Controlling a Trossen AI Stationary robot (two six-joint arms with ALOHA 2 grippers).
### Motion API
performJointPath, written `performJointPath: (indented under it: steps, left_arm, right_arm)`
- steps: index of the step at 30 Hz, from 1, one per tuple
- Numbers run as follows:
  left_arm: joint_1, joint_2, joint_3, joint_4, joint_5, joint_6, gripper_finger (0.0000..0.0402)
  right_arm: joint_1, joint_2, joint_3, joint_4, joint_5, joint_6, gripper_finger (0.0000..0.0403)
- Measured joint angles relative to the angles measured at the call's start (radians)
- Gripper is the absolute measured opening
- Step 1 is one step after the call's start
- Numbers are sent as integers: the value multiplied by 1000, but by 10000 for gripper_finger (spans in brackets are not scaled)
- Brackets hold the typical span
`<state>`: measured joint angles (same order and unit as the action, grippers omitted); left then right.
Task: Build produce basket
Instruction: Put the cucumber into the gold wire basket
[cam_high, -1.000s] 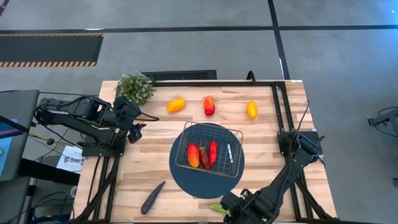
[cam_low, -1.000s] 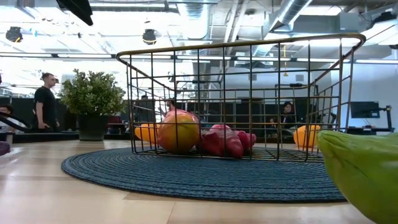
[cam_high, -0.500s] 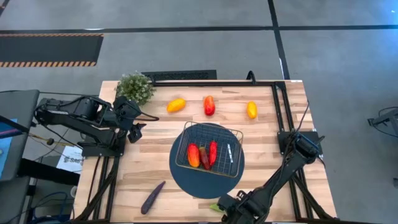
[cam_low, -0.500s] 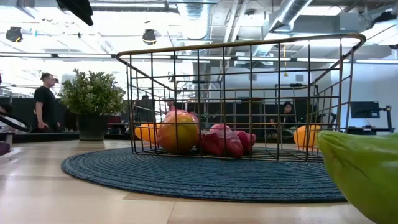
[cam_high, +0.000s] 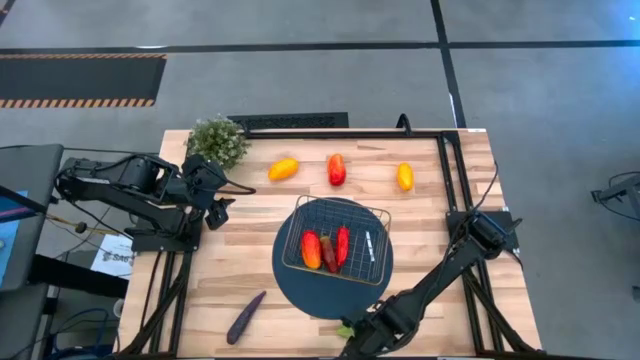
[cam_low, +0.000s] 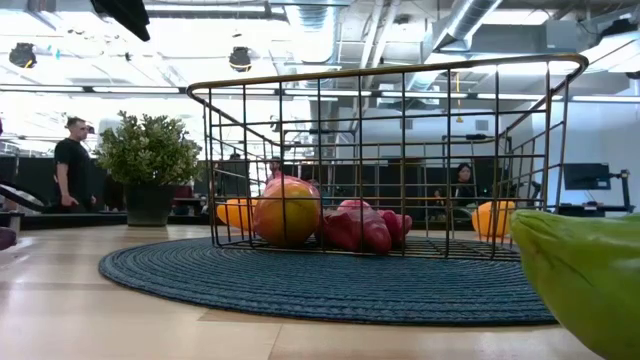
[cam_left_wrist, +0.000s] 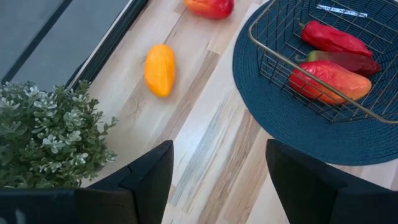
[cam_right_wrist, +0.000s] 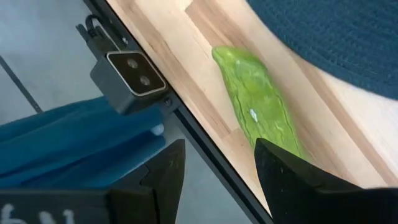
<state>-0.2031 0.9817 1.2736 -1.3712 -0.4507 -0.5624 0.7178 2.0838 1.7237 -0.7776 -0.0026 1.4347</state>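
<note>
The wire basket (cam_high: 335, 240) stands on a round dark-blue mat (cam_high: 300, 285) and holds three peppers (cam_high: 326, 248), red and orange. A green pepper (cam_right_wrist: 258, 106) lies on the wood at the near edge, just outside the mat. My right gripper (cam_right_wrist: 217, 180) hangs open over it, slanting down, and touches nothing. An orange pepper (cam_high: 283, 168), a red one (cam_high: 337, 169) and a yellow one (cam_high: 404, 176) lie along the far side. A dark purple one (cam_high: 245, 316) lies near left. My left gripper (cam_left_wrist: 217, 180) waits open at the table's left.
A bushy potted plant (cam_high: 217, 140) stands at the far left corner, next to my left arm. A small camera box (cam_right_wrist: 129, 73) is clamped to the near table edge close to the green pepper. Bare wood lies between the mat and the left edge.
My right gripper has come down and moved along the near edge toward the table's left, closing in on the green pepper. Its fingers have stayed apart. The produce and the basket have kept their places.
</note>
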Motion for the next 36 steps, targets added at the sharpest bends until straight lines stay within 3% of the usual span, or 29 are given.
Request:
performJointPath:
  steps: [11,36]
  left_arm:
    - [0,0,0,-1,20,0,240]
    - [0,0,0,0,23,-18,240]
  right_arm:
    - [9,0,0,-76,-47,57,263]
    - [13,77,11,-97,-77,22,266]
